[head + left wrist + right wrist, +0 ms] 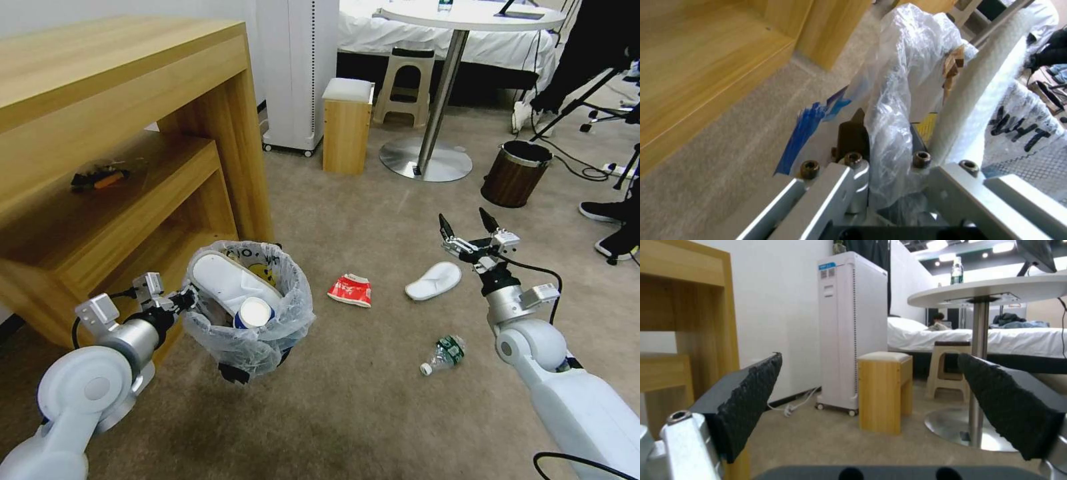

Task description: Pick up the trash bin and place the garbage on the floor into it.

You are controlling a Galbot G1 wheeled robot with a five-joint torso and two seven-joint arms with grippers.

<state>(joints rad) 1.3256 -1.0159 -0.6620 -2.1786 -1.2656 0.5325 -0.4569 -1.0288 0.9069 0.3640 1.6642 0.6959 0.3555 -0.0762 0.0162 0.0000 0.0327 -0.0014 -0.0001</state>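
Note:
My left gripper point(187, 299) is shut on the rim of the trash bin point(257, 333), holding it above the beige floor point(373, 413). In the left wrist view the gripper point(885, 133) pinches the crinkly bag and rim. Inside the bin lie a white slipper point(223, 280) and a blue-white cup point(253, 312). On the carpet lie a red wrapper point(351, 290), another white slipper point(433, 281) and a clear green-labelled bottle point(445, 353). My right gripper point(469, 229) hangs open, raised over the slipper on the floor; its empty fingers point(751, 396) face the room.
A wooden shelf unit point(120, 153) stands at the left, close to the held bin. Farther back are a small wooden stool point(347, 133), a round table's metal base point(427, 160) and a brown wood-grain bin point(517, 173). A person's shoes point(610, 227) show at the right.

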